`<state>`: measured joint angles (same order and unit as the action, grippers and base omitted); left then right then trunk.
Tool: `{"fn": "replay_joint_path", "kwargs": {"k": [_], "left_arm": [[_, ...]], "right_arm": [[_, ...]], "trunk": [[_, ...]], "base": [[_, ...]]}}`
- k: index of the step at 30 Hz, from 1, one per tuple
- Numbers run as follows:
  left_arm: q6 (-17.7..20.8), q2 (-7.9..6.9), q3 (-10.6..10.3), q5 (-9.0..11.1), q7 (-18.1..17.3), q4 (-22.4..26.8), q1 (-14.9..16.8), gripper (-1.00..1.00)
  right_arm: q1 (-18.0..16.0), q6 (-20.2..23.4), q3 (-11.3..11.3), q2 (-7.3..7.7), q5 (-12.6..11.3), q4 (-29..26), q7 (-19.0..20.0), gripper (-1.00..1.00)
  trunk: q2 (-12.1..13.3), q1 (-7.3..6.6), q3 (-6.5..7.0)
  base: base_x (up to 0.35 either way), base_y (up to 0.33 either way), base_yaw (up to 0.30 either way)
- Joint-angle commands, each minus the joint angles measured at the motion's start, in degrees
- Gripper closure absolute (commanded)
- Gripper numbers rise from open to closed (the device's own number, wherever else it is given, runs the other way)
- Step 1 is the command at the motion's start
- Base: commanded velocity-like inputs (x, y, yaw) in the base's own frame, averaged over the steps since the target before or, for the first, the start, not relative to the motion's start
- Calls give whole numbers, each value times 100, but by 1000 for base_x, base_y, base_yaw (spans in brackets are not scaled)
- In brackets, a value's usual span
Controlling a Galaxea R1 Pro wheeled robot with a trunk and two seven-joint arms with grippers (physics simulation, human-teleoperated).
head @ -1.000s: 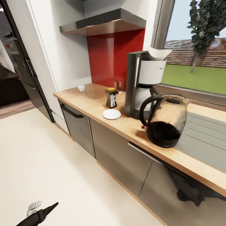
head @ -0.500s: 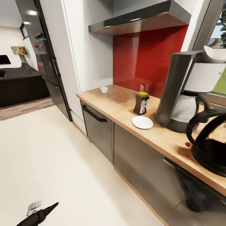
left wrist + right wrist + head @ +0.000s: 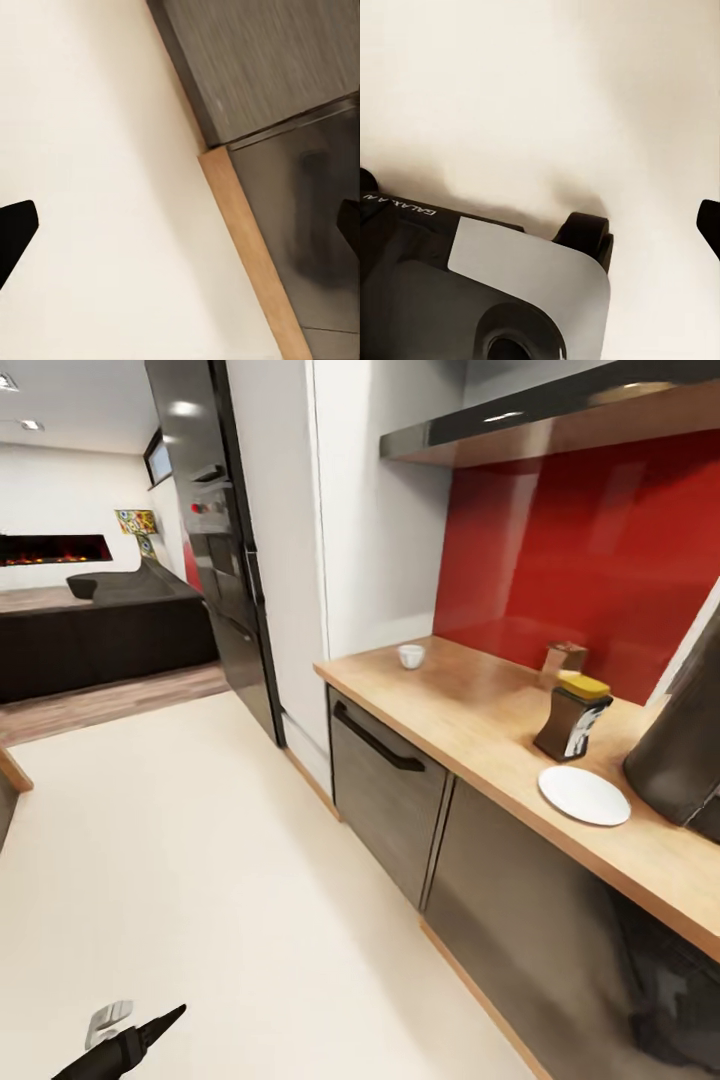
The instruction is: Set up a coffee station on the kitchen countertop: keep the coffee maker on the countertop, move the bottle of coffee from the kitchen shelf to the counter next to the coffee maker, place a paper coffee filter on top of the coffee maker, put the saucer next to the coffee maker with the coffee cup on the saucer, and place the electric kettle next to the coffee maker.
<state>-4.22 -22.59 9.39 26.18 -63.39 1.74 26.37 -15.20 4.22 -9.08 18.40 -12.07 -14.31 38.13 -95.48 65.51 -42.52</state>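
Left gripper [image 3: 150, 1028]: dark tip at 7 o'clock of the head view, over cream floor [image 3: 200, 880]; in the left wrist view its fingertips [image 3: 15, 236] sit at opposite edges, jaws spread wide, nothing between. Right gripper: one fingertip [image 3: 709, 225] in the right wrist view above the robot base [image 3: 472, 300]; whether spread or closed cannot be told. Wooden countertop [image 3: 480, 710], 3 o'clock. Coffee cup [image 3: 411, 656]: white, upright, at the far left end, well apart from the rest; contents not visible. Bottle of coffee [image 3: 571, 717]: dark jar, yellow lid, upright. Saucer [image 3: 584, 795]: white, bare, just at 5 o'clock of the bottle. Coffee maker [image 3: 685, 760]: dark body at the right edge, beside the saucer.
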Motion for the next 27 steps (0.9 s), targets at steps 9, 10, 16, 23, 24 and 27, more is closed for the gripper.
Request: {"fn": "replay_joint_path", "kwargs": {"k": [9, 10, 16, 23, 24, 27], "left_arm": [[-44, 0, 45, -52, -7, -7, 5, -100], [-44, 0, 45, -52, -7, -5, 6, -100], [-44, 0, 45, -52, -7, -2, 5, -100], [-44, 0, 45, -52, -12, 1, 6, -100], [-44, 0, 45, -52, -11, 1, 5, -100], [-48, 0, 45, -52, -12, 1, 5, -100]], "right_arm": [[-1, 44, -33, 6, -59, -10, 10, -100], [-1, 44, -33, 6, -59, -10, 10, -100], [-1, 44, -33, 6, -59, -10, 14, -100], [-1, 66, -30, 13, -64, -10, 25, -100], [-1, 67, -30, 13, -65, -10, 25, -100], [-2, 69, -29, 14, -66, -10, 27, -100]], "trunk": [[-2, 2, -5], [-2, 2, -5], [-2, 2, -5], [-2, 2, -5], [-2, 2, -5], [-2, 2, -5]], "base": [[253, 258, 268], [264, 241, 217], [295, 151, 81], [309, 19, -68], [200, 5, -206], [104, 3, -242]]}}
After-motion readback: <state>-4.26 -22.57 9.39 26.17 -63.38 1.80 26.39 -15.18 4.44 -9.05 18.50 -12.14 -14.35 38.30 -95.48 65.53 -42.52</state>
